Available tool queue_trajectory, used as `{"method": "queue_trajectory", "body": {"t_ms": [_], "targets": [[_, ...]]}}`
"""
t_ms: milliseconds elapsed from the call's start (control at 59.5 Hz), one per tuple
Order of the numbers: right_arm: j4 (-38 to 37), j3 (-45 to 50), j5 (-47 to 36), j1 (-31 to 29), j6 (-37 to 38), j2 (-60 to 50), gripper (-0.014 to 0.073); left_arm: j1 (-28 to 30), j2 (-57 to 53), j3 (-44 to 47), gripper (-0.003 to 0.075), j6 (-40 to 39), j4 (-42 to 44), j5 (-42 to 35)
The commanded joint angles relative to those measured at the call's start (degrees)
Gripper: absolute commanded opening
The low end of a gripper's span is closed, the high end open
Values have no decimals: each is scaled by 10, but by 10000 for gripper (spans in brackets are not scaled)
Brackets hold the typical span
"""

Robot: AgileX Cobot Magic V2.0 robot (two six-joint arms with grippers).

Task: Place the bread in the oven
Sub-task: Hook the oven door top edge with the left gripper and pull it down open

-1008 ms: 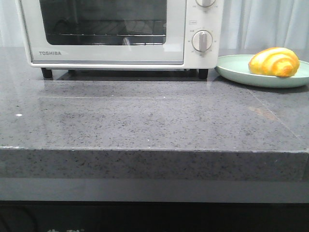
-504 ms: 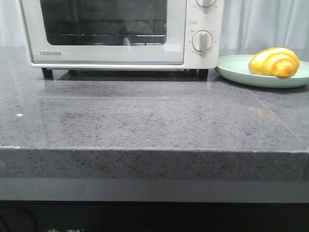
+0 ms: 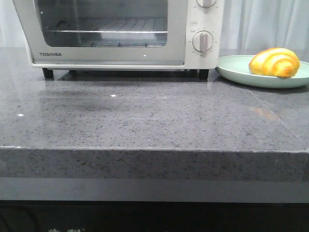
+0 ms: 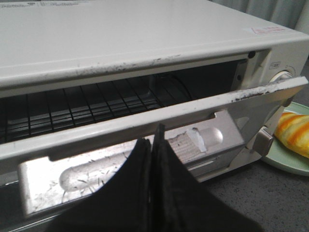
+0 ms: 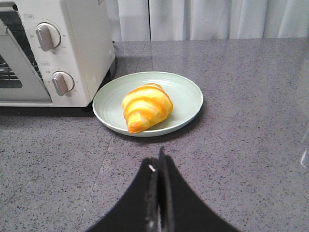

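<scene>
The white TOSHIBA oven (image 3: 205, 19) stands at the back left of the counter. Its glass door (image 3: 106, 55) is ajar, tilted out at the top, and the wire rack (image 4: 87, 104) shows through the gap. My left gripper (image 4: 155, 133) is shut, with its tips against the door's upper edge by the handle (image 4: 203, 140). The bread (image 3: 273, 62), a glossy yellow roll with orange stripes, lies on a pale green plate (image 3: 241, 72) right of the oven. My right gripper (image 5: 159, 157) is shut and empty, over the counter a short way from the plate (image 5: 186, 94) and bread (image 5: 145, 106). Neither gripper shows in the front view.
Two round dials (image 3: 202, 41) sit on the oven's right panel next to the plate. The grey speckled counter (image 3: 154, 121) runs forward to a front edge. White curtains (image 5: 217, 19) hang behind the counter.
The oven door has tipped outward at the top and now stands ajar; the rack shows brighter through the window. Bread and plate have not moved.
</scene>
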Motion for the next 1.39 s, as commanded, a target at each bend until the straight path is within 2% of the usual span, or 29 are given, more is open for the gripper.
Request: {"method": "queue_trajectory", "body": {"t_ms": [0, 470, 689, 991, 1209, 1377], "targets": [[4, -20, -49, 0, -5, 10, -67, -5, 1, 18, -20, -5, -14, 31], [4, -20, -49, 0, -5, 10, -67, -36, -46, 51, -21, -5, -16, 40], [4, -20, -49, 0, -5, 10, -67, -36, -77, 52, -21, -5, -16, 84], [4, -20, -49, 0, -5, 10, -67, -42, -85, 52, -21, -5, -16, 90], [4, -20, -49, 0, -5, 10, -67, -44, -127, 52, -21, -5, -16, 153], [4, -20, -49, 0, -5, 10, -67, -44, -137, 52, -20, -5, -16, 152]]}}
